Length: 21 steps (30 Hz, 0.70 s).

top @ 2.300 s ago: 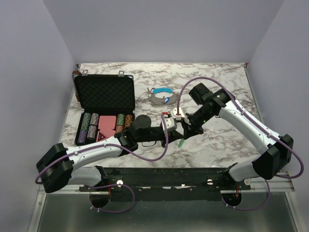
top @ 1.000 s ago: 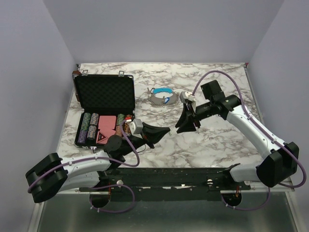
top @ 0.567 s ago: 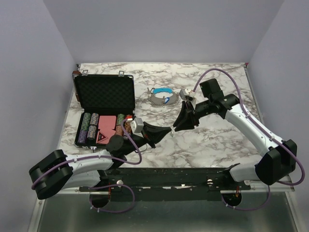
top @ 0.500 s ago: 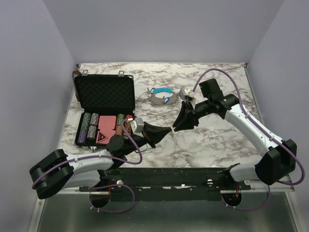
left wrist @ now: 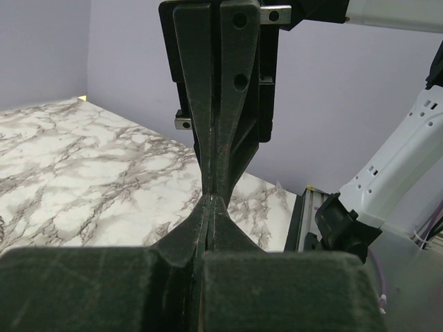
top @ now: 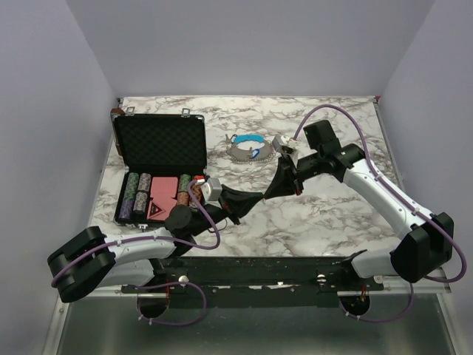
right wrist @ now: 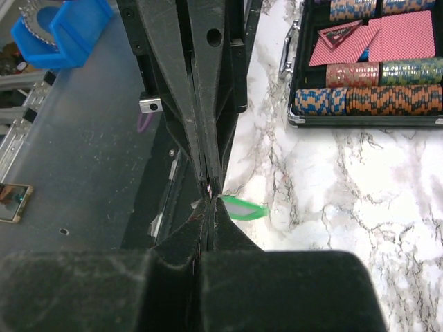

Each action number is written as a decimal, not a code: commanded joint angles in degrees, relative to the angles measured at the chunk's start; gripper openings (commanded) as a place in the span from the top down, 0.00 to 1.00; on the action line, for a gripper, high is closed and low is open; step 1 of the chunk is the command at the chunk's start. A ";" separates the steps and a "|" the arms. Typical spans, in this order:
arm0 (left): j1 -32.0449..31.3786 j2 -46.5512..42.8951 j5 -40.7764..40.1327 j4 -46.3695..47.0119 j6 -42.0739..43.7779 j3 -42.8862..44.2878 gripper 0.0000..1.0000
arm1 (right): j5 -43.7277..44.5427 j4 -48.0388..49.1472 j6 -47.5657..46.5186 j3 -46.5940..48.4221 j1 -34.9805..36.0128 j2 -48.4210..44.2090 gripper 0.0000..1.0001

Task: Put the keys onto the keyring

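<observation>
Tabletop (top: 336,218): flat slab, white with grey marble veining, smooth finish, filling the centre of the top view.

Left arm (top: 140,244) and right arm (top: 384,192): white shells with black joints and looped purple cables. They reach in from the lower left and the right of the frame and meet at centre.

Left jaws and right jaws: tapered black fingers, matte and scuffed. Both pairs are pressed fully together with no gap, and they meet tip to tip above the tabletop.

Case (top: 159,144): black, rectangular and hard-shelled with metal latches, lying open at the upper left. The raised lid is lined with dimpled black foam. The lower tray holds poker chips (top: 137,194), round striped discs laid in rows on their edges. Red cards (top: 164,188) lie between the chip rows.

Keyring (top: 247,149): a broad grey mesh piece with a bright blue curved segment. It lies flat on the tabletop at upper centre, between the case and the right arm, clear of both jaws.

Green-headed key (right wrist: 242,208): a small glossy plastic head projecting sideways from the point where the two sets of tips meet. The views do not settle which pair grips it.
</observation>
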 commanded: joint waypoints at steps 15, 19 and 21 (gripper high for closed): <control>3.69 -14.48 6.29 -55.13 22.89 11.96 0.27 | 29.23 -29.71 -32.14 12.90 3.42 1.79 0.99; 3.25 -11.67 9.19 -52.60 28.88 13.81 0.36 | 30.39 -28.21 -32.14 13.07 4.66 0.82 1.00; 2.81 -9.74 9.98 -50.93 30.03 14.95 0.41 | 29.95 -27.86 -31.79 13.25 5.01 0.91 1.00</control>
